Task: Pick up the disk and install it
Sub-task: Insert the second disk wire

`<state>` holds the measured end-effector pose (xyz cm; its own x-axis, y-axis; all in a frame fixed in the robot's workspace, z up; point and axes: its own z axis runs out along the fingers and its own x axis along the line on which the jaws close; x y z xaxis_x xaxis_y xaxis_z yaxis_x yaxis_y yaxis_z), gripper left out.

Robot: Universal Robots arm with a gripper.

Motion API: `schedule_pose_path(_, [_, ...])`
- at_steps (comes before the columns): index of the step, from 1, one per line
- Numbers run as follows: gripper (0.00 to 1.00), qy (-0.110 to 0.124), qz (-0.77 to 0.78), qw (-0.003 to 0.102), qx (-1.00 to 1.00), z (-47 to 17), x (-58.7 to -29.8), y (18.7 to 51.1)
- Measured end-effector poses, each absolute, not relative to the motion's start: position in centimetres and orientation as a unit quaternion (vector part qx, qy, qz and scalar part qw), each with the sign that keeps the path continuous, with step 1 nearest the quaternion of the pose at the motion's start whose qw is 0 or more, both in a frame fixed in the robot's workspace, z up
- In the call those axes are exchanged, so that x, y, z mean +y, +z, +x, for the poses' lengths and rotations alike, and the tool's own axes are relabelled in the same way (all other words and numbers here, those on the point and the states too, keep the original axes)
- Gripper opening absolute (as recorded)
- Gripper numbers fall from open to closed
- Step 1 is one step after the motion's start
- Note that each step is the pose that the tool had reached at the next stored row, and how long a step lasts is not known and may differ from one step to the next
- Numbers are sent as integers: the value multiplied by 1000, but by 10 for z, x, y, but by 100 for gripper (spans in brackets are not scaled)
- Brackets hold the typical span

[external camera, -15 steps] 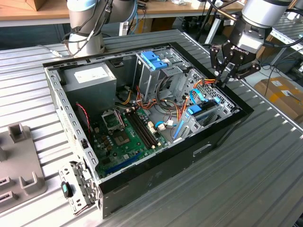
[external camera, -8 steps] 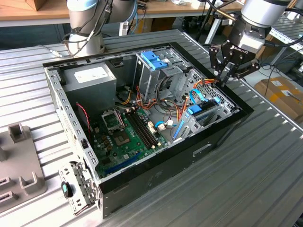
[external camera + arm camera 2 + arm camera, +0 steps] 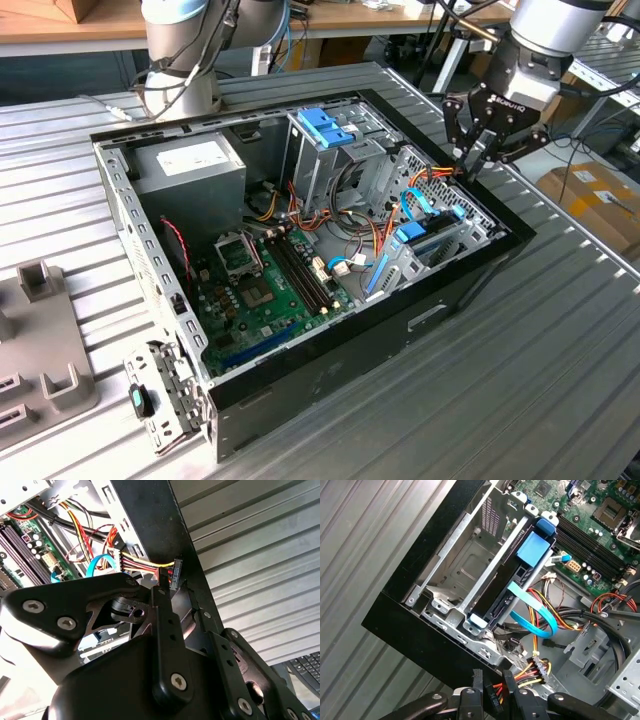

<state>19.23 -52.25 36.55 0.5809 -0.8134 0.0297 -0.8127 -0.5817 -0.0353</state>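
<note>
Partly hidden: black tool [image 3: 478, 160] clenched on black cable connector [image 3: 492, 700] | flat metal disk with blue rails [image 3: 512, 577] seated inside open black computer case [image 3: 470, 270]

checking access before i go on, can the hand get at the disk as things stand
Probably not to grasp: the hand is shut on a power plug, and the disk sits edge-up inside its metal bay.

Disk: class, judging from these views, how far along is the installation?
Done: the disk sits in its bay inside the case, with its light blue rails showing. In hand: the gripper is shut on a power connector with yellow and red wires, held near the case edge, apart from the disk. Left: that connector is not yet plugged in.
</note>
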Motion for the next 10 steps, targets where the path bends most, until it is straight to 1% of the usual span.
schedule_pose_path(10, [30, -21, -910, 10, 413, 195, -518, 365])
